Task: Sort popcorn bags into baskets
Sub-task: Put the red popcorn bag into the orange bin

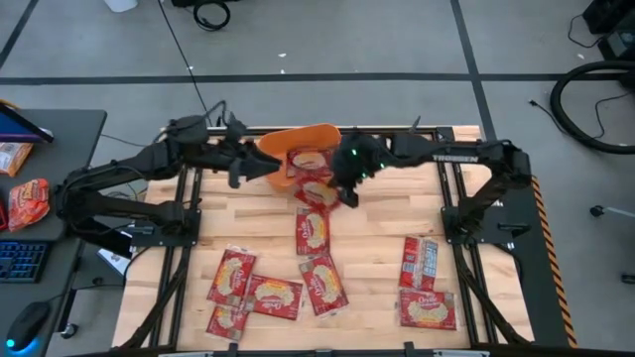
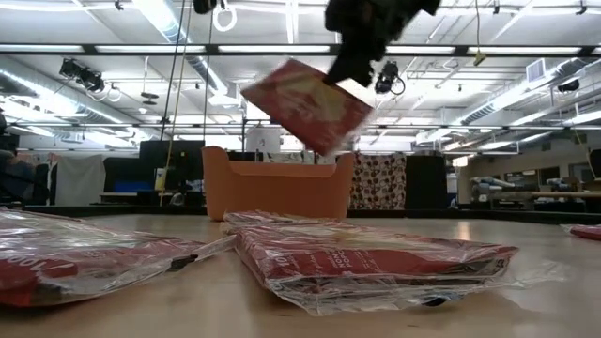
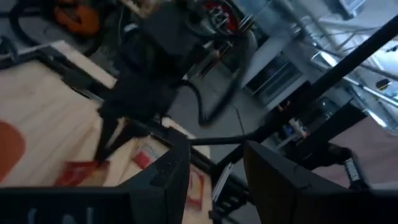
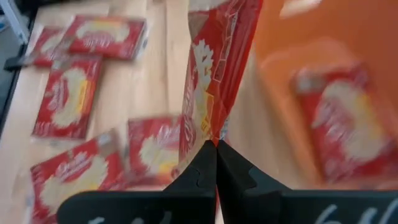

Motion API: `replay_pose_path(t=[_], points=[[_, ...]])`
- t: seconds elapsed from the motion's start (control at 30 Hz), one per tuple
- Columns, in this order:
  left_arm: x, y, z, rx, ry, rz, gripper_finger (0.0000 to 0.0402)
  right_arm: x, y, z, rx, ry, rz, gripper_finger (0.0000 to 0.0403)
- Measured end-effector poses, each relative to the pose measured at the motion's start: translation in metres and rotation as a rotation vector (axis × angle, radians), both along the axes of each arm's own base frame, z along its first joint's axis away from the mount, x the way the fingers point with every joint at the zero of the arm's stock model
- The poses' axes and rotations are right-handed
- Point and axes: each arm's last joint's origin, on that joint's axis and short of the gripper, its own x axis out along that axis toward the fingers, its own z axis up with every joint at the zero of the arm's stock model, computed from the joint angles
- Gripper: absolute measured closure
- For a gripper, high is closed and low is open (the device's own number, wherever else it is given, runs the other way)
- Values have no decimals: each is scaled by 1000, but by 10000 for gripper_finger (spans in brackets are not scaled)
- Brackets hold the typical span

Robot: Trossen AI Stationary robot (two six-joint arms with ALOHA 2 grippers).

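Popcorn bags lie scattered over the wooden bench [image 1: 377, 258], flat red packets with a cream-yellow popcorn picture and white script lettering too small to read with certainty. One popcorn bag [image 4: 208, 81] hangs pinched by an edge in the right claw [image 4: 216, 144], whose fingers are clenched tight on it; from table height this held bag [image 2: 307, 105] shows tilted in the air, above and in front of the orange basket [image 2: 277, 183]. From overhead the right claw [image 1: 347, 190] sits at the basket's near right corner.

The basket [image 1: 298, 139] stands at the far middle of the bench, and a packet in the basket [image 1: 308, 159] already lies flat on its floor. The left claw [image 1: 241, 164] is high above the basket's left wall, its fingers [image 3: 165, 177] parted with a clear gap; it holds nothing.

A single packet [image 1: 312, 230] lies on the bench just in front of the basket, with a cluster of packets [image 1: 260, 293] at the near left and a pair of packets [image 1: 424, 283] at the near right. White lettering on the right arm [image 1: 466, 154] reads "TROSSEN". Off the bench, on a grey side desk [image 1: 69, 129] to the left, rests a crinkled orange-red snack packet [image 1: 28, 201].
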Motion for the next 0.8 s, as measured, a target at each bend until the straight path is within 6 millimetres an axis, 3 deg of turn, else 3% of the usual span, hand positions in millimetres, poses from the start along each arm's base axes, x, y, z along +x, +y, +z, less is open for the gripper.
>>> replay_pose_path(t=[0.27,0.47,0.8], points=[[-28,-8,20,3,-124,-5,246,22,-57,21,-111,-83,15,399],[-32,-9,22,4,-137,-6,246,38,-96,0,-166,-1,14,399],[-31,-9,22,2,-130,-6,246,60,-120,-41,-258,219,176,396]])
